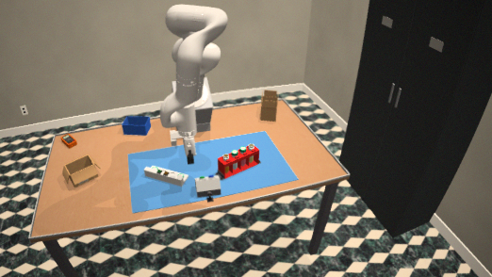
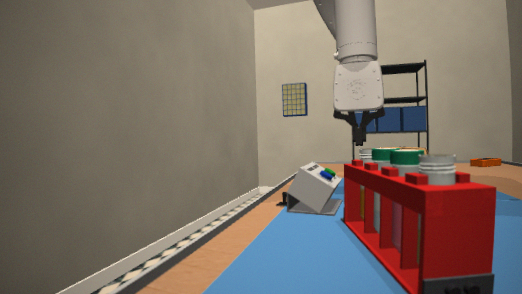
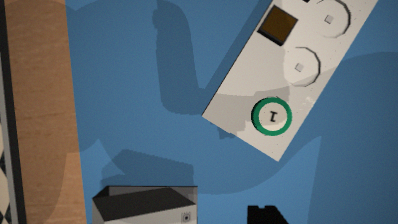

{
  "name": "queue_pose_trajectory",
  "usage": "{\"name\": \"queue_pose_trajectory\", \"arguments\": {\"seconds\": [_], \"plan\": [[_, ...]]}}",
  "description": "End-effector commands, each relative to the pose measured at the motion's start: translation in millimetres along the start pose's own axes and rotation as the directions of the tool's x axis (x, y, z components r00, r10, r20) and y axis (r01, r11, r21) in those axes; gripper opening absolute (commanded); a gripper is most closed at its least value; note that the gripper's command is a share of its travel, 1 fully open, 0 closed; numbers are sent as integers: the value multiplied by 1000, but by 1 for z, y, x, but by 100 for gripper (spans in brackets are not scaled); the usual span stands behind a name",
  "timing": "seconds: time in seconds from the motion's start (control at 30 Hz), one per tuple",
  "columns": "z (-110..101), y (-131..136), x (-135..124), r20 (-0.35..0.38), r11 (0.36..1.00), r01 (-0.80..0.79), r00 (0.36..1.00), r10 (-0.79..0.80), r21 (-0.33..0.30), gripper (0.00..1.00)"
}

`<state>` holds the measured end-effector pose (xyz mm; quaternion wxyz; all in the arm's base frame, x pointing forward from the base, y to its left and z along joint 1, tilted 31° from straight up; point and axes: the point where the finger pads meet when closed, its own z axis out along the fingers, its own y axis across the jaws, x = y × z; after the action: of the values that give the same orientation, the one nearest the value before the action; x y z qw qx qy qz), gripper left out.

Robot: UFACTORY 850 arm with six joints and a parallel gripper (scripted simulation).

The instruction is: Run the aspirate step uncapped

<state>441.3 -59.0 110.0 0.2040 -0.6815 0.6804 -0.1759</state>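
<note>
My gripper (image 1: pixel 189 159) (image 2: pixel 359 140) (image 3: pixel 265 215) is shut and empty. It hangs above the blue mat (image 1: pixel 269 160) between the cap tray and the red decapping station (image 1: pixel 238 161) (image 2: pixel 415 210). The white cap tray (image 1: pixel 166 174) (image 3: pixel 235 95) holds a green-rimmed cap marked 1 (image 3: pixel 271 116) flat in its end nest. Two nests (image 3: pixel 301 66) (image 3: pixel 330 18) beside it are empty, and the far end of the tray is out of the wrist view. The amber lamp (image 3: pixel 278 24) looks dull brown. In the station, the two middle tubes carry green caps (image 2: pixel 406 157) (image 2: pixel 384 152), and the near end tube (image 2: pixel 437 168) shows a grey top. The key housing (image 1: pixel 207 185) (image 2: pixel 314 189) (image 3: pixel 145 204) has a blue key (image 2: pixel 327 175) and a green key (image 2: pixel 330 171).
A blue bin (image 1: pixel 137 125), an open cardboard box (image 1: pixel 81 171), an orange device (image 1: pixel 69 140) and a brown box (image 1: pixel 270 105) stand on the table off the mat. A black cabinet (image 1: pixel 415 108) stands right of the table.
</note>
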Motion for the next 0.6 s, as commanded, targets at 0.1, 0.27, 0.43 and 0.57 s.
{"name": "queue_pose_trajectory", "arguments": {"seconds": [0.1,0.27,0.43,0.57], "plan": [[10,-26,-41,-12,1000,0,1000,0,-1,0],[14,-39,-63,-12,1000,0,1000,0,-1,0],[19,-51,-84,-12,1000,0,1000,0,-1,0],[20,-54,-89,-12,1000,0,1000,0,-1,0]]}}
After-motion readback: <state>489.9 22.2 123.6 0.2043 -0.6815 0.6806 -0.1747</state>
